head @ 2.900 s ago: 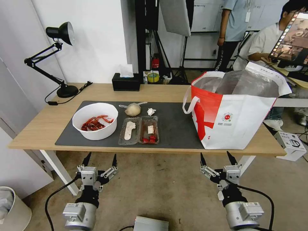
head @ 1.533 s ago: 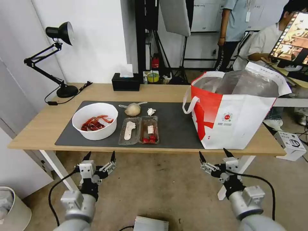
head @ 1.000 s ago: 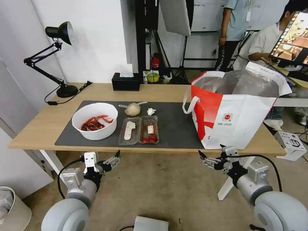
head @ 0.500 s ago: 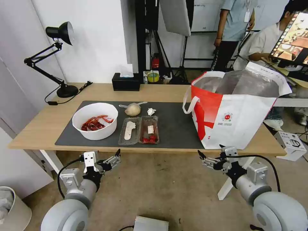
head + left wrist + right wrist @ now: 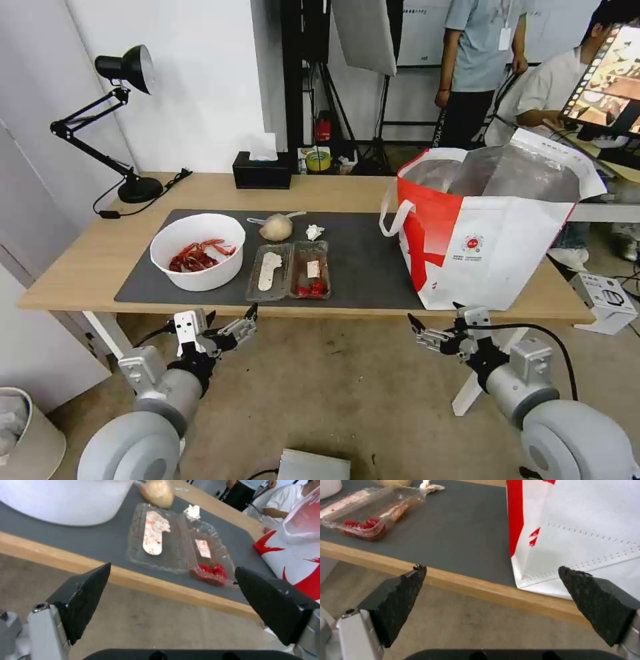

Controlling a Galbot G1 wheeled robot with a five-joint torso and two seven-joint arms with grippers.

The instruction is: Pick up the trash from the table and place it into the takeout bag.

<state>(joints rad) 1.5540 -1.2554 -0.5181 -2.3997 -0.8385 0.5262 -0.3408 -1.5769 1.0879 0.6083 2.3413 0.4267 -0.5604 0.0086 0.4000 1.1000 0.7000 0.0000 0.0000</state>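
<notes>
On the dark grey mat (image 5: pixel 367 260) of the table (image 5: pixel 80 267) lies the trash: a white bowl (image 5: pixel 197 251) of red crayfish shells, a clear hinged tray (image 5: pixel 288 270) with scraps, a small tied bag with a beige lump (image 5: pixel 275 227) and a white tissue wad (image 5: pixel 313 232). At the table's right end stands the takeout bag (image 5: pixel 490 233), white and red, mouth open. My left gripper (image 5: pixel 232 312) hangs open just below the front edge, under the tray (image 5: pixel 173 545). Open too, my right gripper (image 5: pixel 433 313) sits below the edge by the bag's near corner (image 5: pixel 586 525).
A black tissue box (image 5: pixel 262 175) stands at the table's back edge. A black desk lamp (image 5: pixel 127 127) and its cord occupy the back left corner. The table's front edge (image 5: pixel 470 585) runs just ahead of both grippers. A white bin (image 5: pixel 20 433) stands on the floor at left.
Both arms have moved a little toward the table's front edge and turned inward. Both grippers stay open, and the things on the table have not moved.
</notes>
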